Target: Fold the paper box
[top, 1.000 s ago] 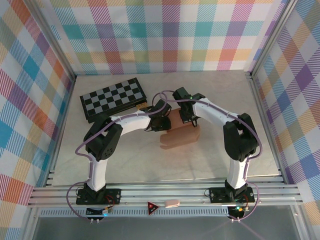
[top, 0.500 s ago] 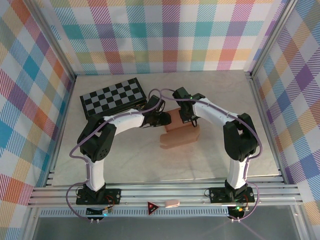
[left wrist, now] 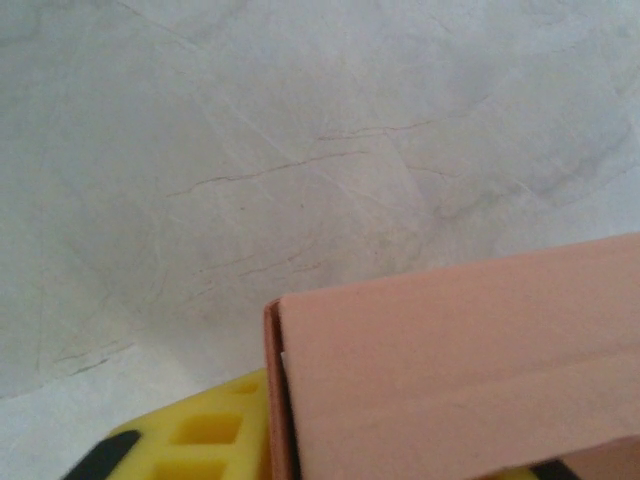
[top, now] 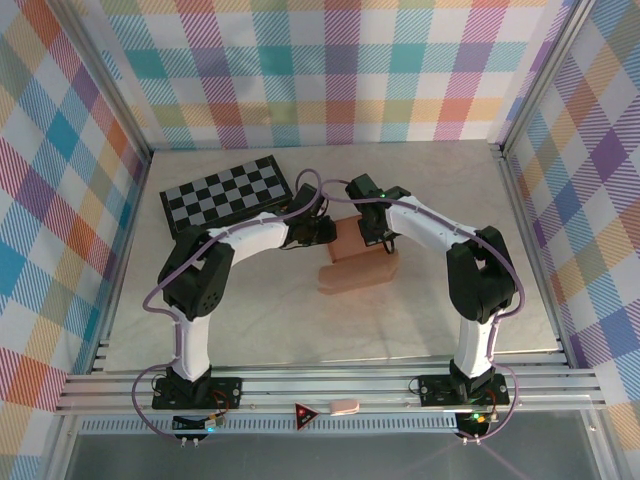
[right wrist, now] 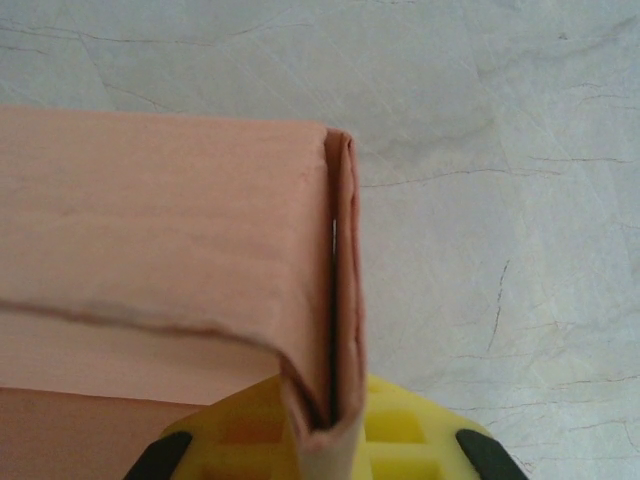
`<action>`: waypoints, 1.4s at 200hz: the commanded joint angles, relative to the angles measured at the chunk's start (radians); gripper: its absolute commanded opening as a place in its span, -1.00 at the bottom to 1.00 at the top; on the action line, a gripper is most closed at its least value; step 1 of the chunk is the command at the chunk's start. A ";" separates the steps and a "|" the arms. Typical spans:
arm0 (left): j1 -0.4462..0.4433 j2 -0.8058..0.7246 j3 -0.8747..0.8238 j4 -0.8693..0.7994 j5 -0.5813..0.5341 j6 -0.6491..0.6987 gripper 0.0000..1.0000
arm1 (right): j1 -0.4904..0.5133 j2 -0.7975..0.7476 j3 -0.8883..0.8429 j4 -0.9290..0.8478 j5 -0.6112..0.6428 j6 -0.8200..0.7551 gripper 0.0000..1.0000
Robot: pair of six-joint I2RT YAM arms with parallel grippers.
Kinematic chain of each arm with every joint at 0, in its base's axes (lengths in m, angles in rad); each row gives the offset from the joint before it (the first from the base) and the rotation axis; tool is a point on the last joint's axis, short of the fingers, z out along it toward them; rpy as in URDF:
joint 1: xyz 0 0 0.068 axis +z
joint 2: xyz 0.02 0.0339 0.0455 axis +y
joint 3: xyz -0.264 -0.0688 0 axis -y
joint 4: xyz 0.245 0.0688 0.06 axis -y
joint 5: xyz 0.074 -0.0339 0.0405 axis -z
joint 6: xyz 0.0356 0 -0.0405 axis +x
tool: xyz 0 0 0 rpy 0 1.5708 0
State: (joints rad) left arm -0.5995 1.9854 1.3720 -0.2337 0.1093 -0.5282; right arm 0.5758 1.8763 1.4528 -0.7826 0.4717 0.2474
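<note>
The paper box [top: 358, 264] is salmon-orange card, partly folded, and lies mid-table between both arms. My left gripper [top: 325, 232] is at its left end. In the left wrist view a yellow finger [left wrist: 200, 435] presses the outside of an upright wall of the paper box [left wrist: 460, 360], and the top panel hides most of the other finger. My right gripper [top: 380, 240] is at the box's far right side. In the right wrist view the right gripper [right wrist: 325, 440] is shut on the doubled upright wall of the paper box [right wrist: 160, 220].
A black-and-grey checkered board [top: 225, 195] lies at the back left, just beyond the left arm's wrist. Pale marbled table [top: 300, 325] stretches in front of the box. Aluminium rails [top: 320, 385] line the near edge, and plaid walls close in the other sides.
The left gripper moved up and away along the box's left end and closed on its wall. The box's left side shifted slightly. The right gripper stayed where it was, shut.
</note>
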 commanded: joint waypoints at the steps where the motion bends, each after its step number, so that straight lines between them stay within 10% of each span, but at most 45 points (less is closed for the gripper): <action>1: 0.001 0.023 0.029 -0.017 -0.019 0.018 -0.68 | 0.006 0.004 0.024 -0.004 -0.010 -0.007 -1.00; 44: -0.018 0.030 0.048 -0.092 -0.113 0.039 -1.00 | 0.006 0.001 0.024 -0.001 -0.012 -0.007 -1.00; 123: -0.100 0.096 0.108 -0.292 -0.395 -0.024 -1.00 | 0.006 0.003 0.031 -0.016 -0.011 0.012 -1.00; 163: -0.102 0.120 0.121 -0.290 -0.366 -0.026 -1.00 | 0.007 0.001 0.035 -0.017 -0.014 0.015 -1.00; 207: -0.102 0.052 0.096 -0.217 -0.304 0.003 -0.36 | 0.007 0.003 0.037 -0.019 -0.012 0.012 -1.00; 280: -0.088 -0.083 0.026 -0.194 -0.081 -0.002 0.08 | 0.006 0.014 0.043 -0.032 -0.009 0.024 -1.00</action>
State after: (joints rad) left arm -0.6922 1.9480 1.4288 -0.4129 -0.0612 -0.5335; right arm 0.5766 1.8767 1.4654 -0.7982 0.4629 0.2550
